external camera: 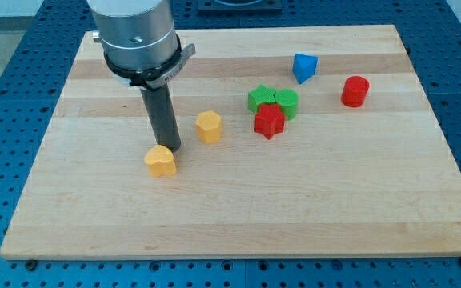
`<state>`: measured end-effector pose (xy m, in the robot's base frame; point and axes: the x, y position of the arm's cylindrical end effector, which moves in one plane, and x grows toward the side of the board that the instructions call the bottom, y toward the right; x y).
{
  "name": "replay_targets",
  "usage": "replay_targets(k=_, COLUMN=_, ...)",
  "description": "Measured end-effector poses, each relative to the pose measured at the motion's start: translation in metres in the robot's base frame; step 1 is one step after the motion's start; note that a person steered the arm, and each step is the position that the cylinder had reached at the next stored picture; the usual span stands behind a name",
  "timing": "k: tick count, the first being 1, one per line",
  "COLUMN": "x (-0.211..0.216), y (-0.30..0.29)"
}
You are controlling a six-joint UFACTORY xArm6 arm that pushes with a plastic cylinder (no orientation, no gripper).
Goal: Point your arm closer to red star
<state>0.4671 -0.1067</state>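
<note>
The red star (pixel 268 121) lies right of the board's middle, touching a green star (pixel 258 99) and a green round block (pixel 286 102) just above it. My tip (pixel 171 149) stands on the board well to the left of the red star. The tip is right behind a yellow heart block (pixel 160 161) and left of a yellow hexagon block (pixel 208 126), which lies between the tip and the red star.
A blue triangle block (pixel 303 67) lies toward the view's top right. A red cylinder (pixel 355 91) lies at the right. The wooden board (pixel 238 208) rests on a blue perforated table.
</note>
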Motion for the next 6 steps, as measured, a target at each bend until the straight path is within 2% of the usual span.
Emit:
replay_targets(k=1, x=0.004, y=0.002)
replay_targets(k=2, x=0.032, y=0.026)
replay_targets(k=3, x=0.056, y=0.058)
replay_targets(k=4, x=0.058, y=0.1)
replay_targets(k=5, x=0.025, y=0.129)
replay_targets(k=6, x=-0.005, y=0.132)
